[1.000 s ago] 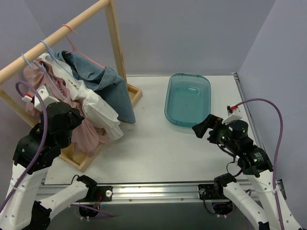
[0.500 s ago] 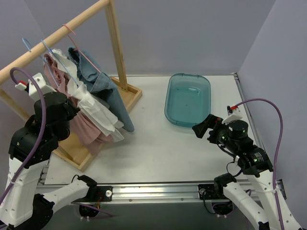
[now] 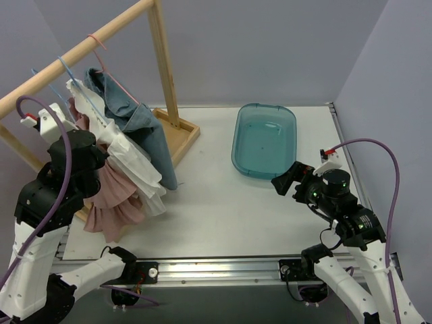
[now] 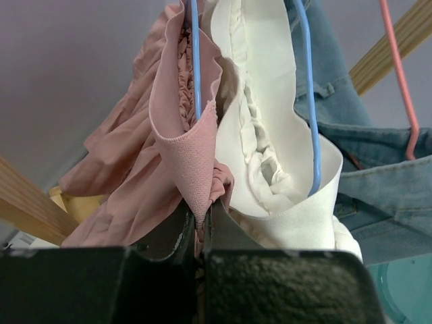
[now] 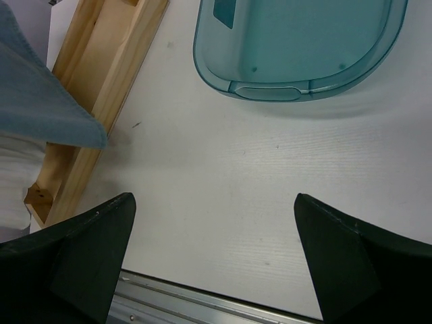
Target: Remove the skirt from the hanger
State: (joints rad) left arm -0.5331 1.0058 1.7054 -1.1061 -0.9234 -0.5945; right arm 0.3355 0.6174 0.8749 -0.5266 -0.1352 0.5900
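Note:
A pink ruffled skirt (image 3: 115,202) hangs from a blue hanger (image 4: 196,67) on the wooden rail (image 3: 81,48) at the left. My left gripper (image 4: 200,226) is shut on the skirt's pink waistband (image 4: 192,162), just below the hanger; in the top view the arm (image 3: 67,169) hides the grip. A white skirt (image 3: 128,155) on a second blue hanger (image 4: 307,88) and a denim skirt (image 3: 145,125) on a pink hanger (image 4: 398,74) hang beside it. My right gripper (image 5: 212,223) is open and empty over the bare table at the right.
A teal plastic tub (image 3: 264,138) sits at the back middle of the white table (image 3: 223,202). The wooden rack's upright post (image 3: 165,64) and base frame (image 3: 181,138) stand at the left; the base shows in the right wrist view (image 5: 101,88).
My left arm has risen and drawn back with the pink waistband in its grip. The garments have swung left on the rail and the pink skirt hangs lower. The right arm is still.

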